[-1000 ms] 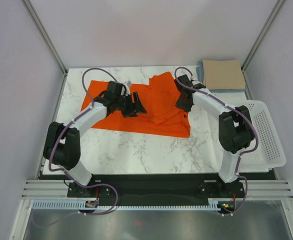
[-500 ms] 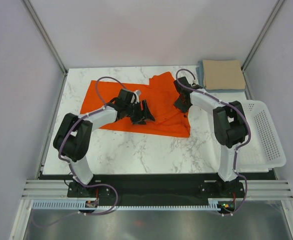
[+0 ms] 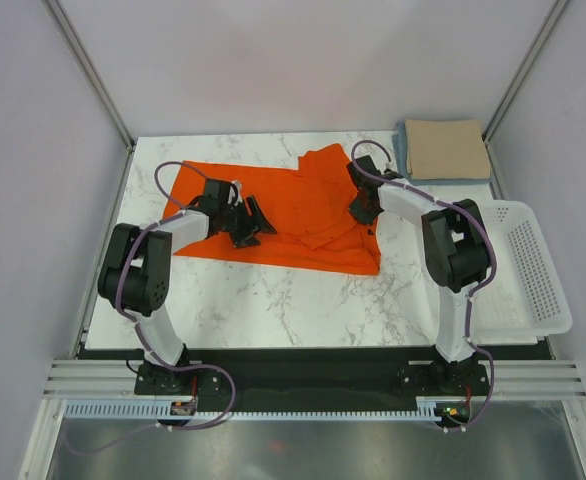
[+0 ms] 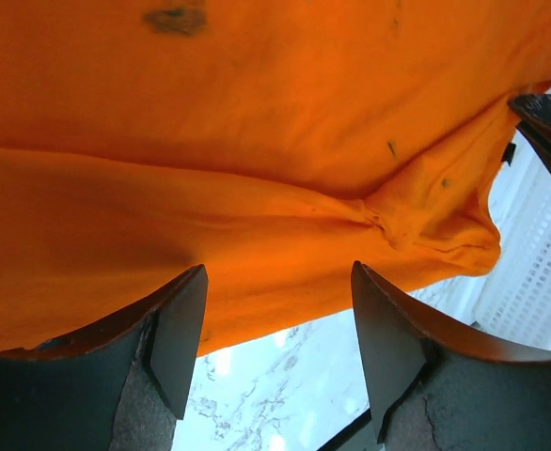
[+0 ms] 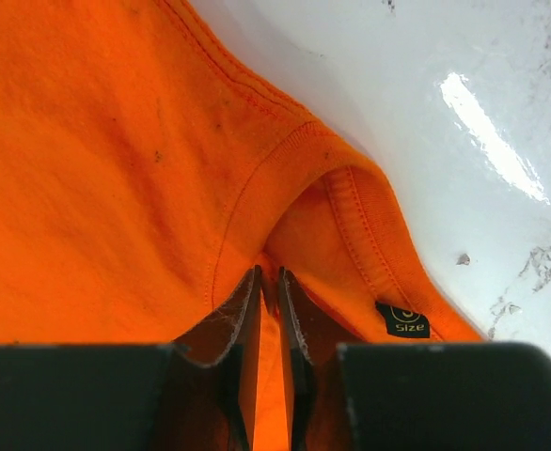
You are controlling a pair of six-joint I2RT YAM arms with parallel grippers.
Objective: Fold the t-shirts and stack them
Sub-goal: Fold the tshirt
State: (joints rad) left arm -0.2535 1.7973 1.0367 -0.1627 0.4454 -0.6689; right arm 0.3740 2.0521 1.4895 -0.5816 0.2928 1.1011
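Marble table: right hand pinches orange t-shirt collar edge; left hand spread.

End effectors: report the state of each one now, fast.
Left end effector: open, holding nothing, orange t-shirt beneath it.
Right end effector: closed, pinching the orange t-shirt by its collar.

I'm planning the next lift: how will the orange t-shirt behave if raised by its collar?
Probably floppy: the orange t-shirt lies wrinkled and creased, so it would likely hang limp from the collar pinched by the right gripper. Pushed, it would likely bunch rather than slide, judging by its gathered ridge.
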